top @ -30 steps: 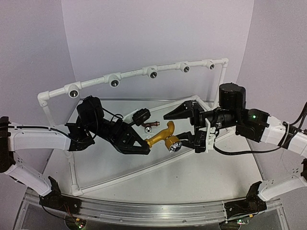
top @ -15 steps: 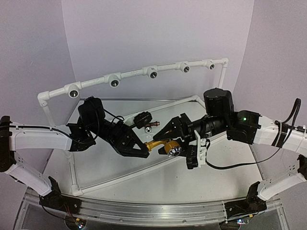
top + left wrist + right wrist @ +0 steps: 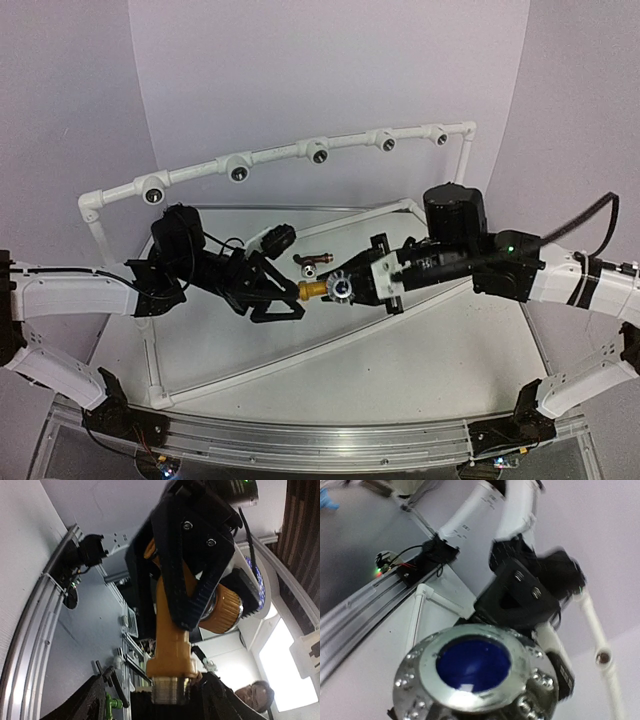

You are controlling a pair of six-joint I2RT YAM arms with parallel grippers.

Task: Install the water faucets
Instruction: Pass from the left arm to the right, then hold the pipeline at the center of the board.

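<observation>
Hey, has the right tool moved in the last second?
Yes. In the top view the right tool swung left and toward the near edge, ending just below-right of the brown faucet, closed on the yellow faucet.

Smooth yellow-orange plastic faucet [image 3: 169, 640], shiny chrome-look knob [image 3: 415, 677], glossy blue cap [image 3: 472, 665], matt white plastic pipe frame [image 3: 275, 153]

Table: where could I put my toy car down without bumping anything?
The widest bare patch of table lies near right, between the slanted white pipe and the metal rail. The middle is crowded: the left claw and right claw meet at the yellow faucet, the brown faucet just behind.
</observation>
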